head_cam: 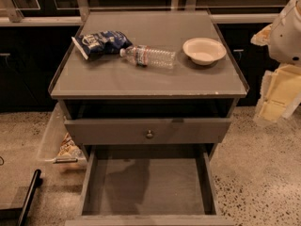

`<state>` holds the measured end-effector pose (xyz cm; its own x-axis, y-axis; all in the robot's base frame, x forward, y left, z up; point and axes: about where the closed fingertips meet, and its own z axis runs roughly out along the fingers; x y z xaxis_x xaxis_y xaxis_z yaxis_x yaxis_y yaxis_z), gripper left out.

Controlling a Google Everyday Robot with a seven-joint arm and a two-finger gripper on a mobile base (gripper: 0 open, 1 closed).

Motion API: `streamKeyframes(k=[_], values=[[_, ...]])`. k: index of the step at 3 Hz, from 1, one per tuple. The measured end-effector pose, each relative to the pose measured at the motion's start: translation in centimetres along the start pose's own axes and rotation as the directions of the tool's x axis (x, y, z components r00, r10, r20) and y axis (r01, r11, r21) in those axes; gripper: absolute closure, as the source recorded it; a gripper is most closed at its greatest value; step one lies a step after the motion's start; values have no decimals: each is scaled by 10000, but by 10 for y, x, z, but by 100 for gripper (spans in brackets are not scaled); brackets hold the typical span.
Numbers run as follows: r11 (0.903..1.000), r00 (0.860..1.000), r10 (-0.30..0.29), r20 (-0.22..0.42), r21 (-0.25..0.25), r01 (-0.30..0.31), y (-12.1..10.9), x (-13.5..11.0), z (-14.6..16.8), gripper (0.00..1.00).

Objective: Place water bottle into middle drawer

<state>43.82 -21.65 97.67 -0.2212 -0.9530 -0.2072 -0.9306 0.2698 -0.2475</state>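
Observation:
The water bottle [149,56] lies on its side on the grey cabinet top [141,79], white cap pointing left, between a blue snack bag and a white bowl. The middle drawer [148,182] is pulled out wide at the bottom of the view, and its flat grey floor is bare. My arm [287,27] comes in at the right edge. My gripper [276,98], with pale yellow parts, hangs beside the cabinet's right side, above the top's level and well to the right of the bottle. It holds nothing that I can see.
A blue crinkled snack bag [101,42] touches the bottle's cap end. A white bowl [204,50] stands right of the bottle. The upper drawer front with a round knob [149,134] juts out slightly. A clear bin [59,142] and a black bar [29,192] are on the floor at left.

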Motion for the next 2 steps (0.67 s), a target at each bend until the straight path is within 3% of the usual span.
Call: streamKeyframes(k=[2], values=[[10000, 9998, 25, 178, 48, -26, -6, -6, 5, 0]])
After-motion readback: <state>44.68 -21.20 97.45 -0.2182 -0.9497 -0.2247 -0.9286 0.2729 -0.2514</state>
